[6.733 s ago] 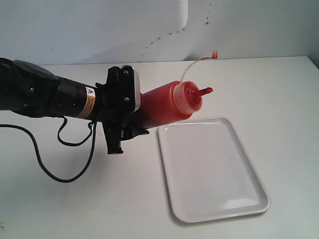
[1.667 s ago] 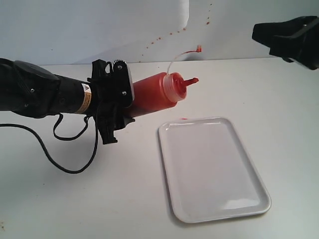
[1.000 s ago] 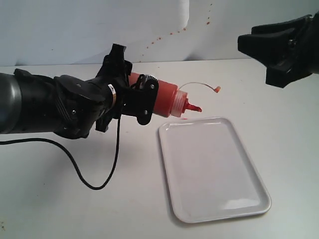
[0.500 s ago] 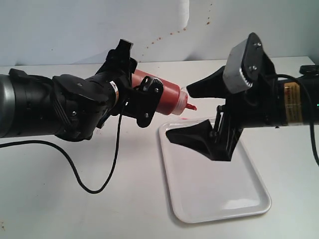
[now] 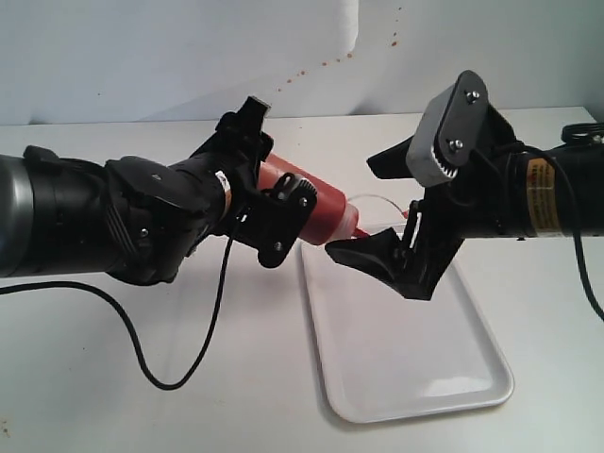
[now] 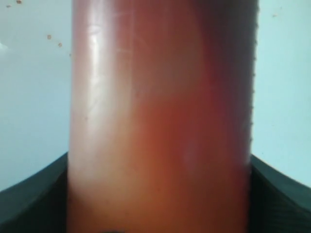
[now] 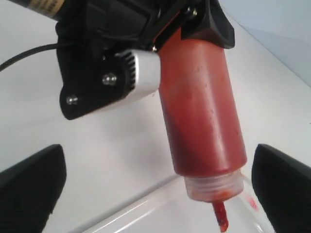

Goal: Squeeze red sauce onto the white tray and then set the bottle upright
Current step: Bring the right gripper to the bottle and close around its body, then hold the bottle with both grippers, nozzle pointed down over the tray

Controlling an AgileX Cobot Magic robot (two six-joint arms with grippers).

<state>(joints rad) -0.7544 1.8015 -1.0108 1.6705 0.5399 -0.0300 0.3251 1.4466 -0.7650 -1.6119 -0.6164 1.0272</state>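
My left gripper [image 5: 283, 200] is shut on the bottle [image 5: 316, 200], which is full of red sauce [image 6: 160, 121] and tilts nozzle-down over the far left corner of the white tray [image 5: 415, 340]. In the right wrist view the bottle [image 7: 201, 107] hangs above the tray's rim [image 7: 146, 208], and its red-stained nozzle [image 7: 220, 216] points down. My right gripper [image 5: 351, 208] is open, its two black fingers [image 7: 284, 184] wide on either side of the bottle's cap [image 5: 347, 223] without touching it. The thin tether [image 5: 377, 198] loops past the cap. A small red mark [image 7: 251, 202] lies below the cap.
A black cable [image 5: 179, 368] loops over the white table under the left arm. Red spatter [image 5: 311, 71] dots the back wall. The right arm's body [image 5: 538, 198] stretches over the tray's far right side. The near half of the tray is bare.
The bottle has tipped further nozzle-down, toward the tray's corner. My open right gripper has risen a little and closed in around the cap.
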